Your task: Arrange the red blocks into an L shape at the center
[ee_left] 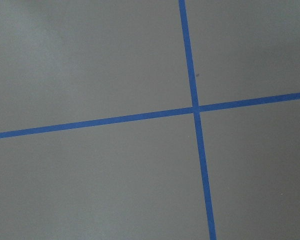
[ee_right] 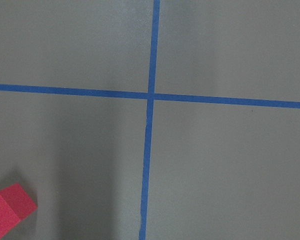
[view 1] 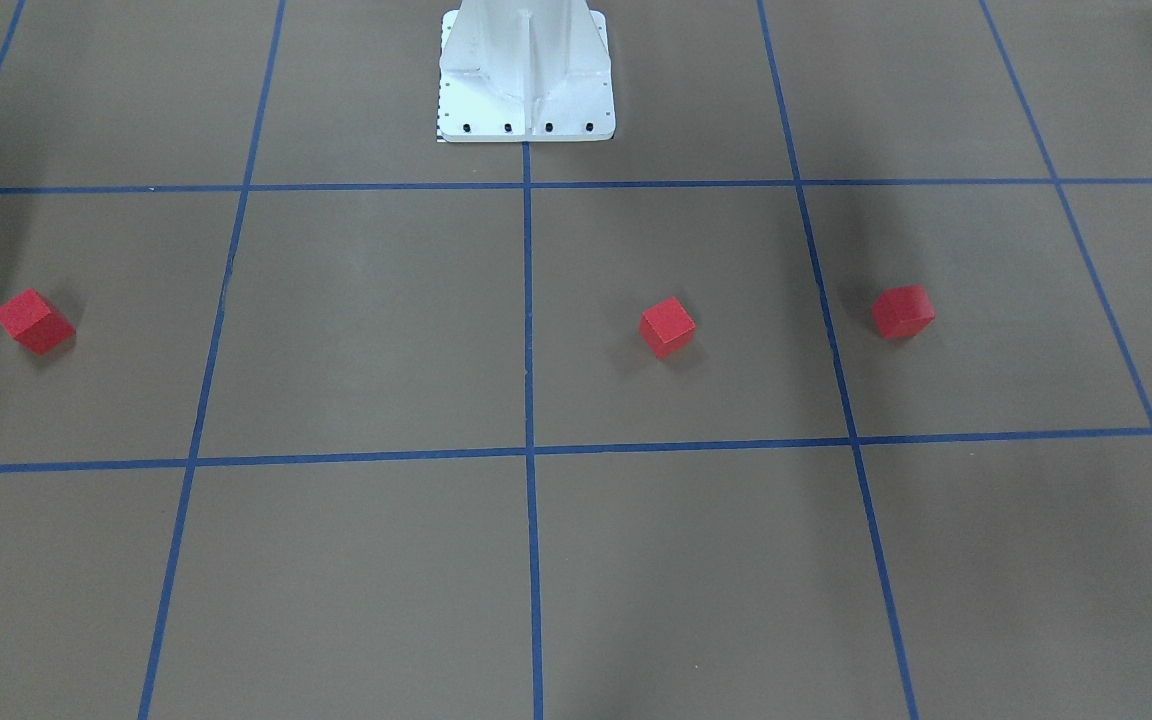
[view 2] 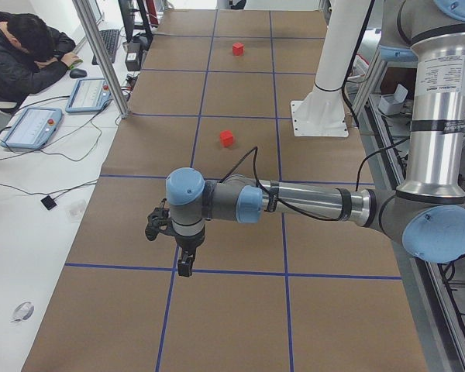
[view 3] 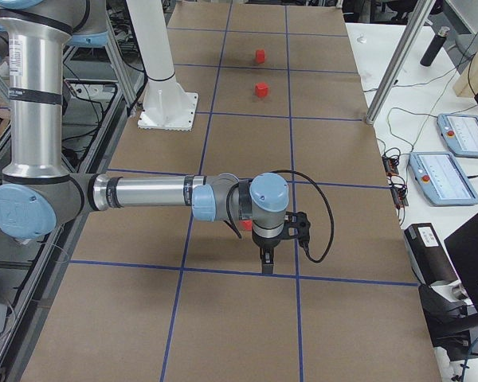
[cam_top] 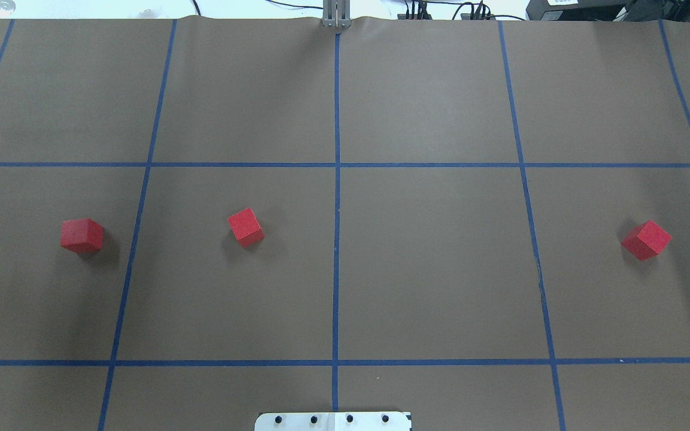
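Lying in a loose row across the table, the red blocks are sitting well apart: the left block (cam_top: 81, 235) toward the left edge, the middle block (cam_top: 245, 227) just left of the center (cam_top: 357, 263), the right block (cam_top: 646, 240) toward the right edge. The left gripper (view 2: 184, 267) and the right gripper (view 3: 265, 267) are hanging fingers-down above the table near the left and right blocks, touching neither (only the side cameras are catching them, so I cannot tell whether the fingers are parted). Both arms are reaching out level over the table.
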{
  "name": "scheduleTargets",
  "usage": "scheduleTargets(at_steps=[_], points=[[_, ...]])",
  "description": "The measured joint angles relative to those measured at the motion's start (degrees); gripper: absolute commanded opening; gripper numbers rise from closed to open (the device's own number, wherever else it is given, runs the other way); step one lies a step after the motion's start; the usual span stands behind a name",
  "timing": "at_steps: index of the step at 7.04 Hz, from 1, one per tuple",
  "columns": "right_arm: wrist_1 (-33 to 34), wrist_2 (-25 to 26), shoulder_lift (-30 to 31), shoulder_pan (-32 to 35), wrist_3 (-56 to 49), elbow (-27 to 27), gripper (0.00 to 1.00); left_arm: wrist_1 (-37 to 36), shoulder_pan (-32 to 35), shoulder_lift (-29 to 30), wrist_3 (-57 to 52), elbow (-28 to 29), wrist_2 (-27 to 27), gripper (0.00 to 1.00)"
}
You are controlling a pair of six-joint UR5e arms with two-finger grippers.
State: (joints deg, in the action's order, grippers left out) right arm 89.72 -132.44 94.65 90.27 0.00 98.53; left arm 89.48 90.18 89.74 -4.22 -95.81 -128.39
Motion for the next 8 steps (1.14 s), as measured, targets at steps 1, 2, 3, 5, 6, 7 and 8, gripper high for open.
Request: scheduleTargets(at_steps=[1, 2, 3, 5, 6, 7, 8], points=[[0.0, 0.0, 0.0, 0.0, 0.0, 0.0, 0.99, 0.0, 0.0, -0.1, 0.0, -0.2, 0.0, 1.00], [0.0, 0.0, 0.0, 0.0, 0.0, 0.0, 0.99, 0.0, 0.0, -0.1, 0.0, -0.5, 0.0, 1.00], [0.0, 0.0, 0.0, 0.0, 0.0, 0.0, 0.99, 0.0, 0.0, 0.0, 0.0, -0.7, 0.0, 1.00], [0.0, 0.0, 0.0, 0.0, 0.1, 0.0, 0.99, 0.4, -0.1, 0.2, 0.4, -1.1, -0.1, 1.00], [0.0, 0.0, 0.0, 0.0, 0.1, -0.1, 0.99, 2.0, -0.6, 0.4, 0.5, -1.4, -0.1, 1.00], [0.0, 0.0, 0.0, 0.0, 0.1, -0.1, 0.99, 5.3, -2.2, 0.5, 1.3, -1.8, -0.4, 1.00], [0.0, -0.1, 0.0, 0.0, 0.1, -0.1, 0.99, 7.4, -5.0, 1.3, 5.1, -2.2, -1.1, 1.00]])
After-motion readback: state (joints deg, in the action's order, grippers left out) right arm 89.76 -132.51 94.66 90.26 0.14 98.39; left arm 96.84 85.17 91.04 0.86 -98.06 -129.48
